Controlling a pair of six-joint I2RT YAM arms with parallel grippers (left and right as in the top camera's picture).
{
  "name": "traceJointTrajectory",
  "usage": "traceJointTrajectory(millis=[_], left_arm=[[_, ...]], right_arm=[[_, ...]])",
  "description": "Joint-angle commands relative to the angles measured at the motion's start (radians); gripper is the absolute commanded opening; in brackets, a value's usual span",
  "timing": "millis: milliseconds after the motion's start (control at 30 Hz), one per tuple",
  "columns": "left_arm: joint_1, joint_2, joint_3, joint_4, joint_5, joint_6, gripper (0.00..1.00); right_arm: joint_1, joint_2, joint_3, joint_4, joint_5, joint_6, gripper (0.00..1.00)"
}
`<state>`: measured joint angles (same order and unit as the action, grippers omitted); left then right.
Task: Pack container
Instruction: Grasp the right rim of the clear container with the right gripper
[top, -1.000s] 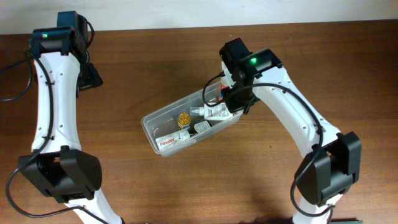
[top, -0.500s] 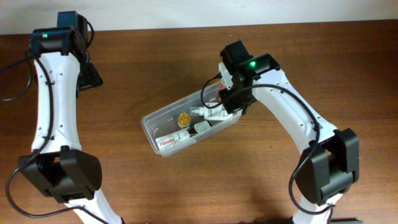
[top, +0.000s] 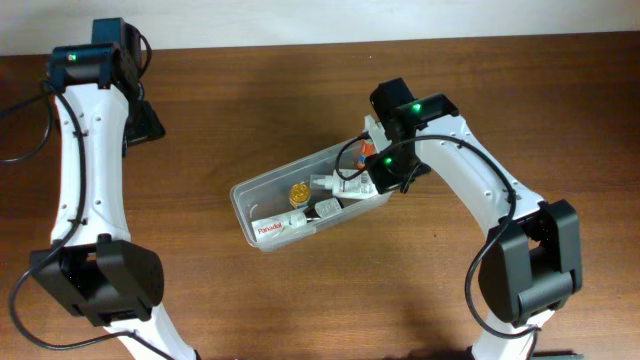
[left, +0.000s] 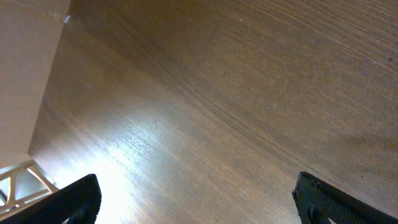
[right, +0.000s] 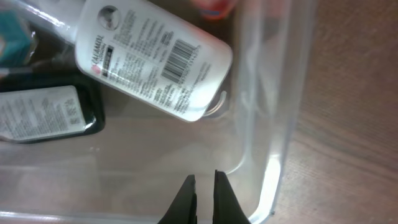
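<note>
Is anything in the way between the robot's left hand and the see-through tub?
No, nothing that shows. The table between the open left gripper and the container is bare wood. The shut right gripper is at the container's other end, near a white bottle.

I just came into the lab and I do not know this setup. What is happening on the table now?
A two-armed robot is packing a clear plastic container. It already holds a white bottle, a Panadol box and a few other small items. The right hand is shut, holding nothing, with its tips inside the container at its right end. The left hand is open and hangs over the wooden table, far from the container.
</note>
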<state>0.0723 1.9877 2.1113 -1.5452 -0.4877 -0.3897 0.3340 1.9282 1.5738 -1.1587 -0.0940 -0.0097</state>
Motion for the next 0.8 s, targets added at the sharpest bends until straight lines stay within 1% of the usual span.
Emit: traceJointTrajectory(millis=[0,233,467,767], left_arm=[[0.0,-0.007,0.003,-0.001,-0.014,-0.006,0.99],[0.0,-0.007,0.003,-0.001,-0.014,-0.006,0.99],[0.0,-0.007,0.003,-0.001,-0.014,-0.006,0.99],[0.0,-0.007,0.003,-0.001,-0.014,-0.006,0.99]], right_arm=[[-0.006,0.004,-0.013,-0.036,-0.063,-0.009,0.04],[-0.006,0.004,-0.013,-0.138,-0.098,0.045,0.04],[-0.006,0.004,-0.013,-0.235,-0.121,0.045,0.04],[0.008,0.004,-0.014,-0.272,-0.136,0.051,0.04]])
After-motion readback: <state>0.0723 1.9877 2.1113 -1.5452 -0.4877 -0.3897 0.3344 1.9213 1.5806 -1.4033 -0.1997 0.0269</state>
